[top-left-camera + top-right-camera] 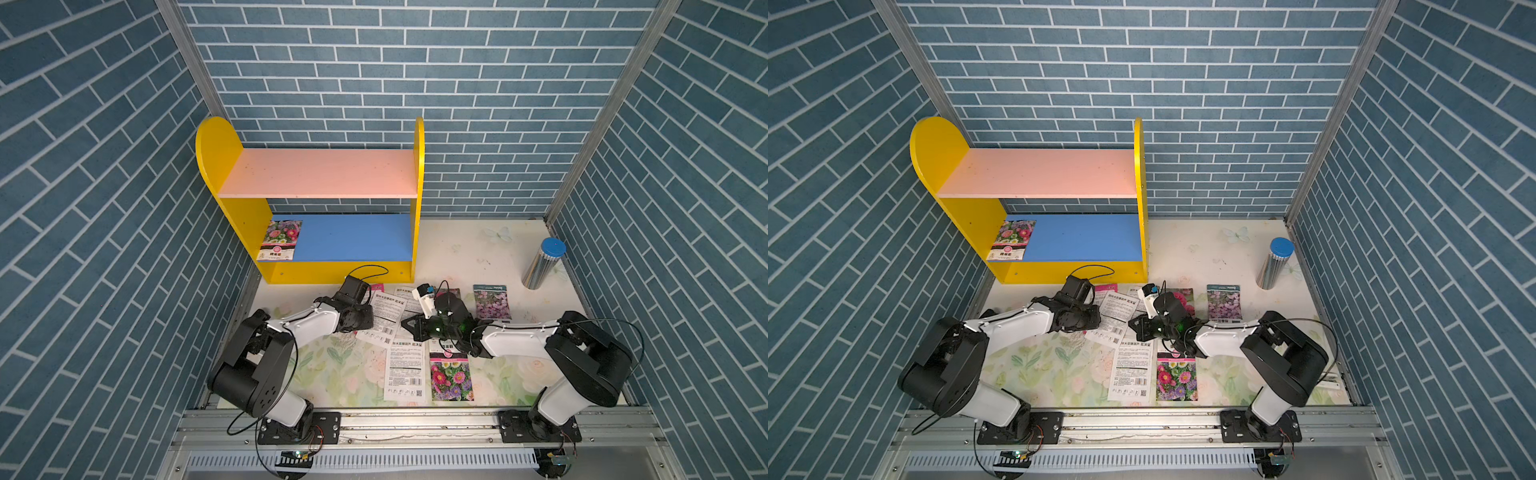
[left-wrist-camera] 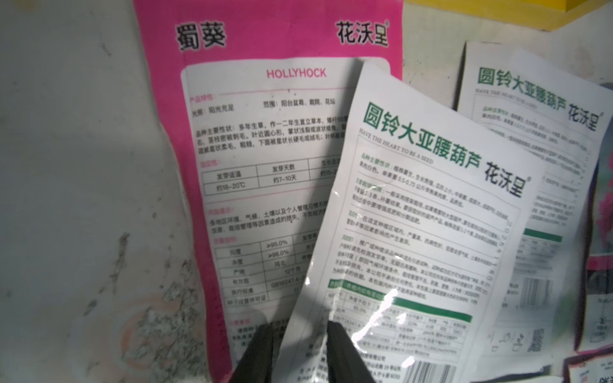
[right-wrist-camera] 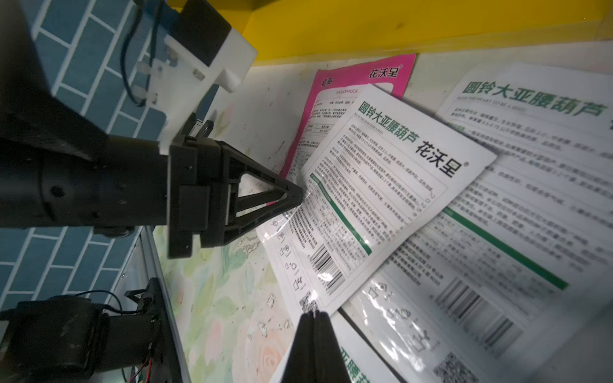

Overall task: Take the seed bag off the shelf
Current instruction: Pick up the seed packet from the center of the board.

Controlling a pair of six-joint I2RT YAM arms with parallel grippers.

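Trouble is most likely with the left hand point(image 2: 298, 326). It is set, part open, on a corner of a white packet point(image 2: 414, 215) from the loose pile on the tabletop point(image 1: 457, 249), not on the seed bag point(image 1: 281, 240). If it closes there and goes for the shelf point(image 1: 332, 272) without letting go, it has no free grip. It could also drag along the pink packet point(image 2: 265, 132) that lies under the white one. The right hand point(image 3: 313, 316) is closed, with its tips at another corner of the white packet; I cannot tell whether it pinches anything.

The seed bag lies flat on the blue lower board point(image 1: 353, 237), at the end against the yellow side panel point(image 1: 216, 153), with its near edge at the board's front lip. Both hands are low over the tabletop in front of the shelf, well apart from the bag, and the left is the nearer. The pink upper board point(image 1: 324, 172) roofs the bag, so the reach probably has to come from the front. A flat bag tight to the panel may slide back rather than lift.
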